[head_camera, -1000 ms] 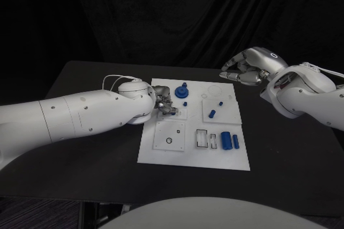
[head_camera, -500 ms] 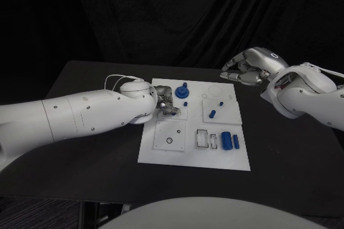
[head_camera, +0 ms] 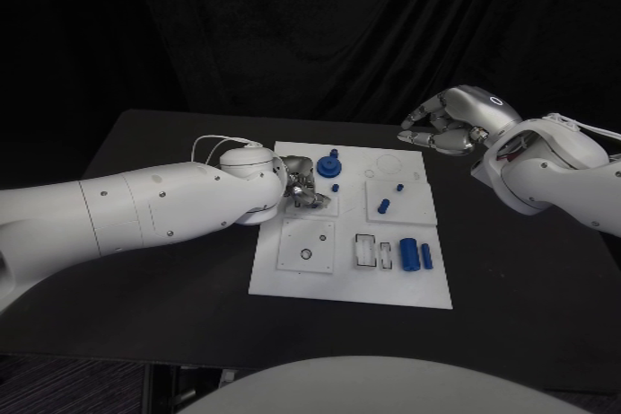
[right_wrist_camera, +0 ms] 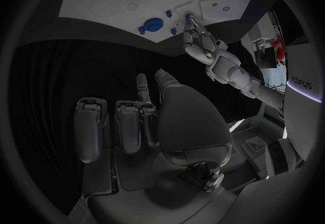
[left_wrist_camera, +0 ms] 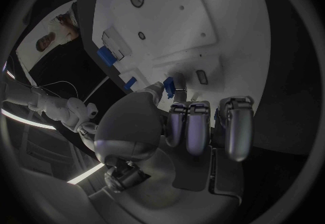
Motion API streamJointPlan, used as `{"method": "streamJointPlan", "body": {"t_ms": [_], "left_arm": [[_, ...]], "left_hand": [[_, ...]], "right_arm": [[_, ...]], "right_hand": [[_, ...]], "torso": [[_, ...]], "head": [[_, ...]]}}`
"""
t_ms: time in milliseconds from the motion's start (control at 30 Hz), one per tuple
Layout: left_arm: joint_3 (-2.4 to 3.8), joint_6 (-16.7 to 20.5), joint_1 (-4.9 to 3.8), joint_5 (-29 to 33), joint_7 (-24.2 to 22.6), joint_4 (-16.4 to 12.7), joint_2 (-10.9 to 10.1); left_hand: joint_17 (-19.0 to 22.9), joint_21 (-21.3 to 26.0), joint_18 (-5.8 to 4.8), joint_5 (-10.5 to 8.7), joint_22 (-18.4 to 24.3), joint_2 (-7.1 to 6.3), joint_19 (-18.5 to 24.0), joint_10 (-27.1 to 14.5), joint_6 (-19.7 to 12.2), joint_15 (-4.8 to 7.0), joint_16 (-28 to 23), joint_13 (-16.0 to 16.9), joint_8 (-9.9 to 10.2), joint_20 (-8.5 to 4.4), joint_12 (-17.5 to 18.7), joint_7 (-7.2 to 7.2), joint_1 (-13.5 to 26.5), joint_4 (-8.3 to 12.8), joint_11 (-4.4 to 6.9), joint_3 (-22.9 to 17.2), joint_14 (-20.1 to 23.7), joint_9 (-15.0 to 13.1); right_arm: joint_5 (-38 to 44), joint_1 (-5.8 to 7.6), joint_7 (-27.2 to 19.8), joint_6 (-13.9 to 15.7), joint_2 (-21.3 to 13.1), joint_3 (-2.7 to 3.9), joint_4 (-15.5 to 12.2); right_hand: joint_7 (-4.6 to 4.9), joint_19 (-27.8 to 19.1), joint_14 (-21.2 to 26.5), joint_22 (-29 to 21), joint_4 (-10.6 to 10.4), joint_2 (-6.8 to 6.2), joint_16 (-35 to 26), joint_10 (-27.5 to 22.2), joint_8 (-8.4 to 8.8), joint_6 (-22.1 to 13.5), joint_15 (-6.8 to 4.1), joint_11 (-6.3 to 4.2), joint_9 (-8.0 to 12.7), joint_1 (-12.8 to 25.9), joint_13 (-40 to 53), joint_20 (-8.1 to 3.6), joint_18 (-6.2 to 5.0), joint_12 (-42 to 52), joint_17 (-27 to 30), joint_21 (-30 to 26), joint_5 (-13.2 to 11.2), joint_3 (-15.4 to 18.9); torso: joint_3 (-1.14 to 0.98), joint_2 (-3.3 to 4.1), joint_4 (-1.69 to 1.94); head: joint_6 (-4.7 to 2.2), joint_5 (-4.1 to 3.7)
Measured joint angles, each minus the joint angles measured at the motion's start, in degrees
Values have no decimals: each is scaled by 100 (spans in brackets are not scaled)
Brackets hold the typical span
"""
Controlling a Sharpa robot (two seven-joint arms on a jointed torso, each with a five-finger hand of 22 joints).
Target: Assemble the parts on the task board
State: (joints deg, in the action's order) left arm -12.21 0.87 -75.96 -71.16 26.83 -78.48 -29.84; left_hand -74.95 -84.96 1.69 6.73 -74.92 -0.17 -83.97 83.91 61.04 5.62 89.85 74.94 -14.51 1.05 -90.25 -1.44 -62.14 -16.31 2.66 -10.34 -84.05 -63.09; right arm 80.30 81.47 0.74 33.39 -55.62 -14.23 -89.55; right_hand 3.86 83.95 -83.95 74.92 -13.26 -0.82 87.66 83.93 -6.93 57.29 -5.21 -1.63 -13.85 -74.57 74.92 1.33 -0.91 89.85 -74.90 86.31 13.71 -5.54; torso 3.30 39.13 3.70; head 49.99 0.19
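left hand point(head_camera: 301, 191) pinches blue part point(left_wrist_camera: 168, 86) over task board point(head_camera: 349, 288).

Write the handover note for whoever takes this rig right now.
Left hand: over the task board at its left edge, pinching a small blue part.
Right hand: raised beyond the board's far right corner, fingers curled in, holding nothing.
Done: a blue round part stands on the board's far section.
Left: blue cylinders lie loose near the front right; the pinched part is not yet placed.
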Motion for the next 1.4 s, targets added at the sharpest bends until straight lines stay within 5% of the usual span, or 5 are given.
{"method": "streamJointPlan", "body": {"t_ms": [200,367,533,1100,1400], "left_arm": [[-1,-26,1,1,20,3,-5],[-1,-45,1,1,36,2,-19],[-1,-61,1,1,54,2,-33],[-1,-61,1,1,49,1,-62],[-1,-55,1,1,-8,4,-62]], "left_hand": [[0,0,0,-19,0,-23,0,0,30,0,0,0,9,0,0,12,35,14,0,87,0,-32],[1,0,0,401,1,18,0,0,39,0,0,0,9,0,0,21,-59,164,0,105,0,-124],[1,0,0,523,1,25,0,0,39,0,0,0,9,0,0,21,-135,234,0,78,0,-154],[2,23,0,539,1,43,0,0,39,0,0,0,9,0,0,21,-156,249,0,67,0,-165],[2,45,0,810,1,43,0,0,39,0,0,0,48,0,0,21,-156,282,0,34,0,-193]], "right_arm": [[0,0,4,-12,0,0,0],[0,0,6,-22,-1,0,0],[0,0,8,-31,-4,0,0],[0,-1,14,-53,-12,0,3],[0,-3,21,-66,-11,0,3]], "right_hand": [[0,0,0,0,16,0,0,0,0,0,0,0,0,0,0,0,0,0,0,0,0,-16],[0,0,0,-1,16,23,0,0,0,0,0,0,1,-23,0,0,0,0,0,0,0,-16],[0,0,0,-1,16,23,0,0,0,0,0,0,1,-23,-1,0,0,0,0,0,0,-16],[0,0,0,-1,16,23,0,0,0,0,0,0,-4,-23,-1,0,0,0,0,0,0,-16],[20,0,0,-2,47,23,0,0,0,20,0,0,-3,-22,-1,0,0,0,0,0,0,-15]], "torso": [[1,0,0],[3,0,1],[5,1,3],[9,1,5],[7,-1,4]], "head": [[0,4],[0,-1],[0,-1],[0,9],[0,19]]}}
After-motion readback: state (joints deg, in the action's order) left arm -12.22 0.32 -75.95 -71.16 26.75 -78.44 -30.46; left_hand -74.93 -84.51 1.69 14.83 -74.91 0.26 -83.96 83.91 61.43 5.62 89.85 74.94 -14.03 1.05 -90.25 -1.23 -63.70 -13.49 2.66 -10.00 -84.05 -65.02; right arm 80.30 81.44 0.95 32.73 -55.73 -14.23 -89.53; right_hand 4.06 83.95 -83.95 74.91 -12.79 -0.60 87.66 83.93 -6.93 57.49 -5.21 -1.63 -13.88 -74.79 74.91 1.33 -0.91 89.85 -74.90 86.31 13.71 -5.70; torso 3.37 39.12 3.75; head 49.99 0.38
